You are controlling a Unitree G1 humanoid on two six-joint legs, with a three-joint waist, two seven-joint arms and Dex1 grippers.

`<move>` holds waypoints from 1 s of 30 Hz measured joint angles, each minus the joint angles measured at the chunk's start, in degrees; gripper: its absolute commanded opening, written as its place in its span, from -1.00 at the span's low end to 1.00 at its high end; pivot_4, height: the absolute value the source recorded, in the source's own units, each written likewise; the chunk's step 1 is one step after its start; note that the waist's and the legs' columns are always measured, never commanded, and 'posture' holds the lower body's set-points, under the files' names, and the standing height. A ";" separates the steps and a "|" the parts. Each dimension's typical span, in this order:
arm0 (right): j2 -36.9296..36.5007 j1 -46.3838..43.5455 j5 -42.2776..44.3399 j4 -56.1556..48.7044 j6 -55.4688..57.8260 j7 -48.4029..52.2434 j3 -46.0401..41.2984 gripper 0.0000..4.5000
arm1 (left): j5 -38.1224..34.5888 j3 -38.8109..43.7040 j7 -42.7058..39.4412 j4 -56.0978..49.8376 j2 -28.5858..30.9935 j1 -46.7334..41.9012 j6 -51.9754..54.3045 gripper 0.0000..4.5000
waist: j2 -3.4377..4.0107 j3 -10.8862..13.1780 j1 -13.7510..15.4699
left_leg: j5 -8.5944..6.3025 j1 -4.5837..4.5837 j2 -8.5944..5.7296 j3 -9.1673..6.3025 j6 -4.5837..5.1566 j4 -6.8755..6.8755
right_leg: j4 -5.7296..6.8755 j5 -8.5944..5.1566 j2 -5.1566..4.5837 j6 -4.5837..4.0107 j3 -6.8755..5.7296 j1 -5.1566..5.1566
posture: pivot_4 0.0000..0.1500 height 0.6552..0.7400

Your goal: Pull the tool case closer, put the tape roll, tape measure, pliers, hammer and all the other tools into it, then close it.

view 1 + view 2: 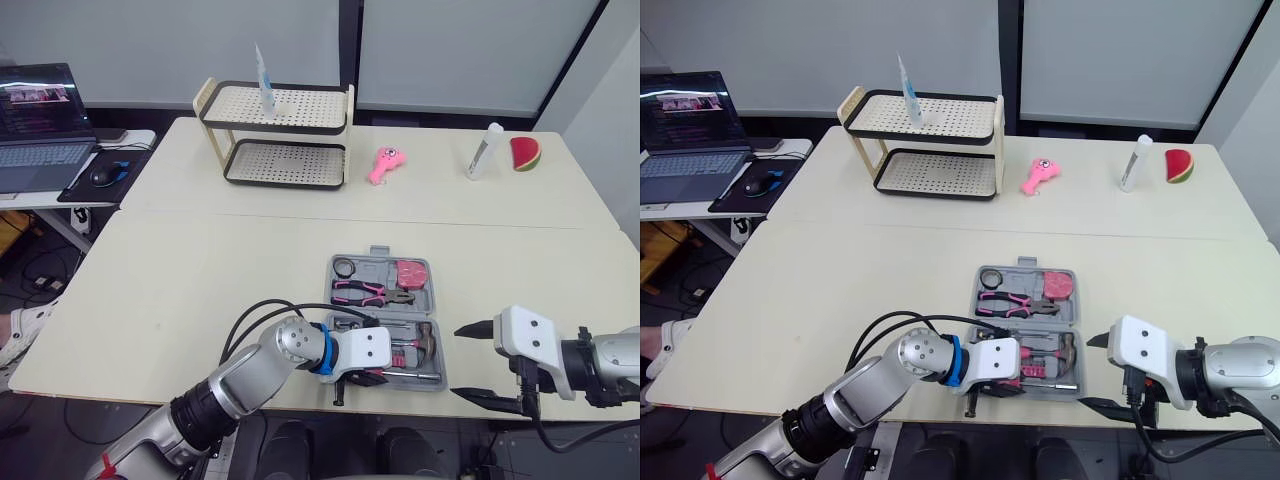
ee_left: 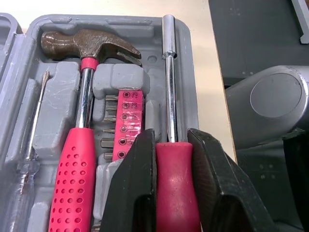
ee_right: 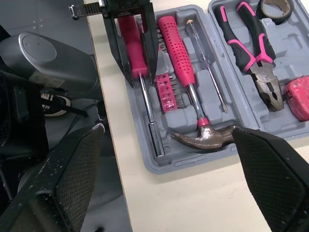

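The grey tool case (image 1: 378, 253) lies open near the table's front edge. Its far half holds the black tape roll (image 1: 345, 267), pink tape measure (image 1: 410, 273) and pink-handled pliers (image 1: 372, 292). The near half holds the hammer (image 2: 82, 145), a clear screwdriver (image 2: 29, 145), a bit strip (image 2: 124, 125) and a red-handled driver (image 2: 169, 72). My left gripper (image 1: 350, 385) is at the case's near edge, shut on the driver's red handle. To the right of the case, above the table, my right gripper (image 1: 478, 362) is open and holds nothing.
At the back stand a two-tier rack (image 1: 285, 130), a pink toy (image 1: 385, 165), a white tube (image 1: 485, 150) and a watermelon slice (image 1: 526, 153). A laptop (image 1: 40, 125) and mouse (image 1: 103, 175) sit on a side desk at the left.
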 measured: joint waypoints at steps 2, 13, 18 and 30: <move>0.00 0.01 0.01 -0.13 0.03 -0.01 0.00 1.00 | 0.67 0.00 -0.63 0.11 0.25 0.02 -1.11 -0.72 | 0.00 0.00 0.00 | 0.00 0.00 0.00 0.00 0.00 0.00 | 0.00 0.00 0.00 0.00 0.00 0.00 | 1.00 0.74; 0.07 -0.02 0.21 -0.27 0.98 -0.48 0.00 1.00 | 0.28 0.35 -1.87 -0.49 -1.44 1.01 1.64 0.08 | 0.00 0.00 -0.01 | 0.00 -0.01 0.00 -0.01 0.00 0.00 | 0.00 0.00 0.00 0.00 -0.01 0.01 | 1.00 0.74; 0.20 0.02 0.82 -0.37 1.09 -1.10 0.00 1.00 | -0.84 2.08 -1.43 -3.58 -2.43 0.98 4.82 0.69 | 0.00 0.00 -0.01 | 0.00 0.00 0.00 -0.02 0.00 0.00 | -0.01 0.00 0.00 0.00 0.01 0.02 | 1.00 0.74; 0.88 -0.41 1.32 -0.39 1.19 -1.86 0.00 1.00 | -6.69 10.34 -6.15 -4.42 4.00 0.92 0.26 0.73 | 0.01 0.00 -0.01 | 0.00 0.01 0.01 -0.03 0.00 0.00 | -0.03 0.00 -0.01 0.00 -0.02 0.02 | 1.00 0.74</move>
